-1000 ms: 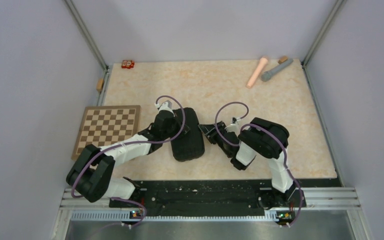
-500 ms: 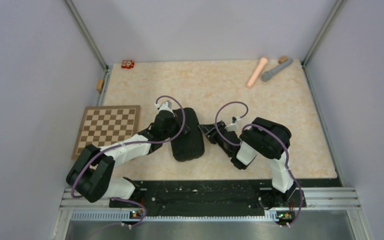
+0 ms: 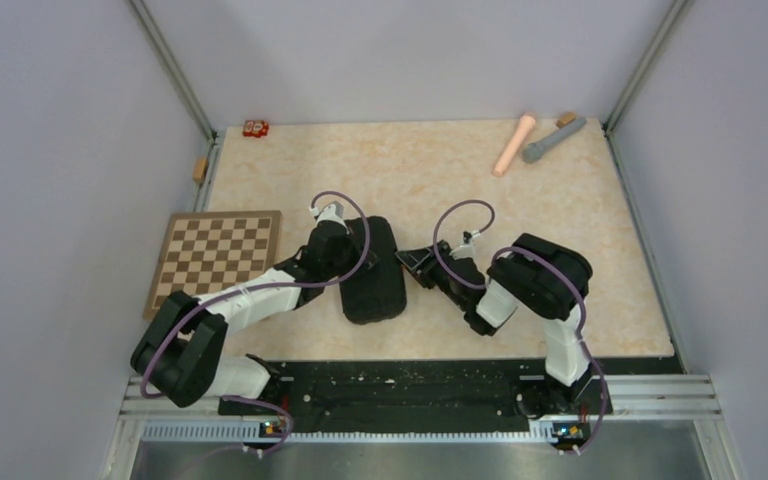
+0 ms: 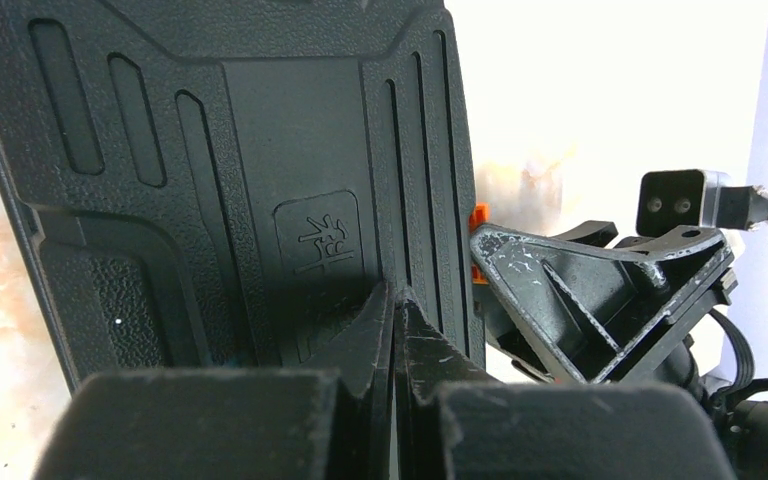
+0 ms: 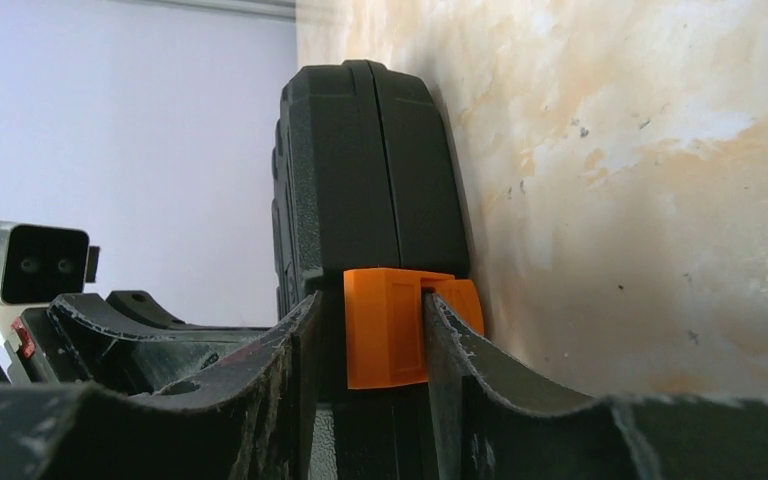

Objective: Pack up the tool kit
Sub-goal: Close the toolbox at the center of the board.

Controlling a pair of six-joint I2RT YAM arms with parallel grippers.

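The tool kit's black case (image 3: 375, 272) lies closed and flat in the middle of the table. Its ribbed lid (image 4: 260, 170) fills the left wrist view. My left gripper (image 4: 397, 295) is shut, and its tips rest on the lid near the case's right edge (image 3: 352, 268). The right gripper (image 3: 412, 262) sits at the case's right side. Its jaws stand part open around the orange latch (image 5: 385, 325). The finger on the table side (image 5: 440, 320) touches the latch, and a thin dark gap shows at the other. No pliers or screwdrivers are in view.
A brown chessboard (image 3: 215, 255) lies at the left edge of the table. A pink cylinder (image 3: 513, 145) and a grey one (image 3: 552, 140) lie at the far right. A small red object (image 3: 256, 128) sits at the far left corner. Walls and metal rails enclose the table.
The right arm's elbow has drifted slightly to the right while its gripper stays at the latch. The left arm and the case have shifted very slightly to the left.
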